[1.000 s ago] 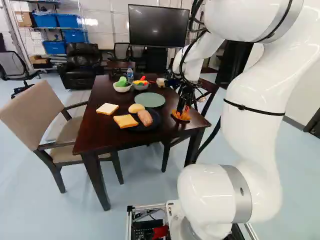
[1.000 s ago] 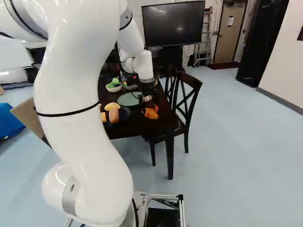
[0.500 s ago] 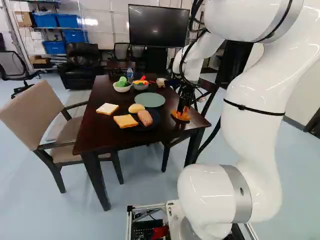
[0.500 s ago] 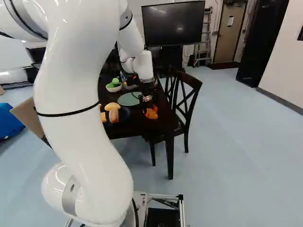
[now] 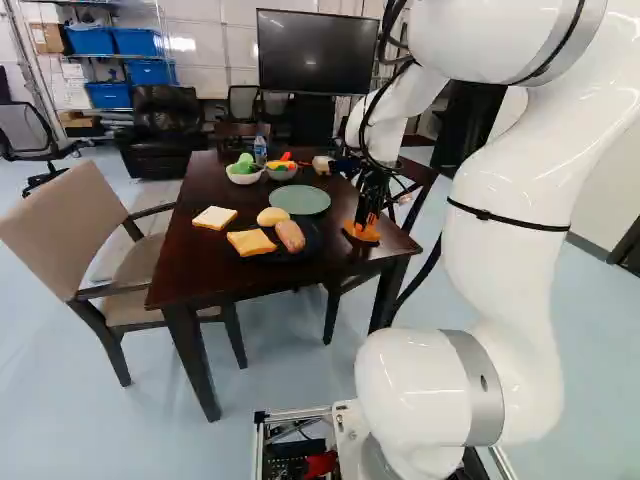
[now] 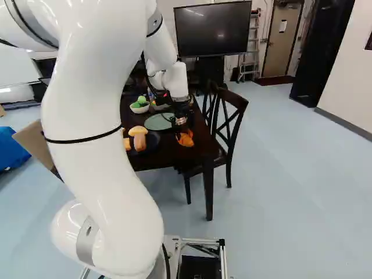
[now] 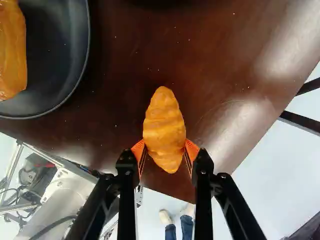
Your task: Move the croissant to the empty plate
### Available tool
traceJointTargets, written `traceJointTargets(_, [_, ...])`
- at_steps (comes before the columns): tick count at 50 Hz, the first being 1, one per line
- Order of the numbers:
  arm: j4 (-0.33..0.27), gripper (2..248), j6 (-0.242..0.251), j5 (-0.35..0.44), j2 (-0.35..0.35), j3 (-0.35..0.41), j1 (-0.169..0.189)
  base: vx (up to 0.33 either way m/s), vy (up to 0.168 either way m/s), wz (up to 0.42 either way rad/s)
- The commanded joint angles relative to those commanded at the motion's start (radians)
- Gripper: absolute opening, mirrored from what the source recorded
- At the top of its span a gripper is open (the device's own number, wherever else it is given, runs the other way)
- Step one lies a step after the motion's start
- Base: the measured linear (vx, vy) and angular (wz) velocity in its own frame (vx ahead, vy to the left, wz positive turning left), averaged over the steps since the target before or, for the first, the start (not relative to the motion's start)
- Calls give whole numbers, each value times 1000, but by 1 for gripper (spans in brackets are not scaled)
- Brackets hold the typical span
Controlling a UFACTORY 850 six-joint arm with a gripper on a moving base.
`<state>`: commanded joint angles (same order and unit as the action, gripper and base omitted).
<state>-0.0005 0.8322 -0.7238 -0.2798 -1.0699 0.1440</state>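
Wrist view: ridged, tapered croissant, glossy tabletop

This looks like a robotics lab with a dining corner set up inside it. A white robot arm rises from a metal-framed base on a smooth, pale blue floor. Ahead of it, a dark wooden dining table, set with a green plate and bowls of colourful food, has an upholstered armchair and a cross-backed chair beside it. Behind are a large screen, a mesh office chair and a rack holding blue bins and a cardboard box; a ladder stands near a door
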Motion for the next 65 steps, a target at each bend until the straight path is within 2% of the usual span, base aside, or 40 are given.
traceJointTargets(28, [0, 121, 0, -7, 46, -5, -2, 0, 0, 0])
traceJointTargets(50, [10, 121, 0, -29, 38, -91, -13, 0, 0, 0])
traceJointTargets(65, [48, 121, 0, -65, 21, -161, -41, 0, 0, 0])
